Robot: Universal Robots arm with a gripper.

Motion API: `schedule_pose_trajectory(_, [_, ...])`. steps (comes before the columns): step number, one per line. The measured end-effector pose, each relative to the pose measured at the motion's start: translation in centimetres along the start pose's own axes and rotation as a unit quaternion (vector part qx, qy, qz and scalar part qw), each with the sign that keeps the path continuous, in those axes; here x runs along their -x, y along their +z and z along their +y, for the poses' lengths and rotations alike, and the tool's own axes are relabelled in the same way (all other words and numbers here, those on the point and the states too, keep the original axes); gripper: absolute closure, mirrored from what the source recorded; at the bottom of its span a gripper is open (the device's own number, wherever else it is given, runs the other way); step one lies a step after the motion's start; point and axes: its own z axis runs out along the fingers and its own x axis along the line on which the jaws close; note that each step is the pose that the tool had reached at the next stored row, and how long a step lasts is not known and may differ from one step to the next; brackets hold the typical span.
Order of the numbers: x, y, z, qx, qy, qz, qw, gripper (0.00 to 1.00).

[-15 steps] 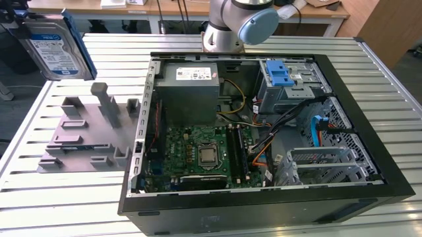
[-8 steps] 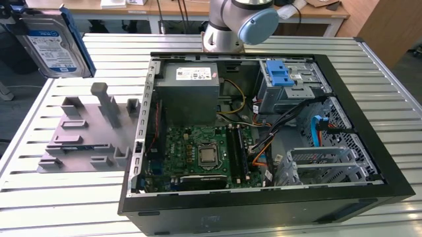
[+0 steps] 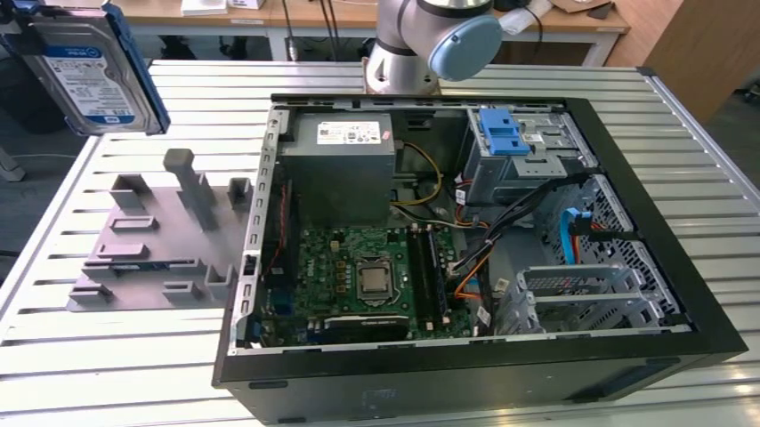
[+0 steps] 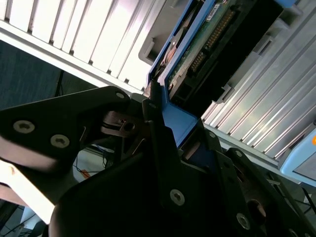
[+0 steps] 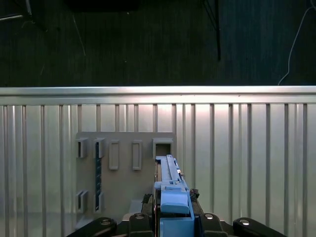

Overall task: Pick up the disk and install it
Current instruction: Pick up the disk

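Note:
The disk (image 3: 89, 71), a silver drive with a blue-and-white label in a blue carrier frame, hangs in the air at the exterior view's upper left, above the table's far-left corner. In the first wrist view it appears edge-on as the disk (image 5: 170, 190), rising from my gripper (image 5: 173, 219), which is shut on its blue frame. The second wrist view shows the disk (image 4: 207, 44) from its green circuit-board side, with dark fingers (image 4: 158, 148) clamped on the carrier's end.
A grey slotted holder (image 3: 160, 240) lies on the slatted table, directly below the disk (image 5: 123, 168). The open computer case (image 3: 665, 294) fills the exterior view's right, with a grey drive cage topped by a blue bracket (image 3: 505, 133). The arm's base (image 3: 410, 44) stands behind the case.

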Motion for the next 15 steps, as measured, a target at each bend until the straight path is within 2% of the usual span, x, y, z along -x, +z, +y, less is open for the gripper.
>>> schedule_pose_trajectory(15, [0.01, -1.75, -0.04, -0.0001, 0.000, 0.0000, 1.0000, 0.64])
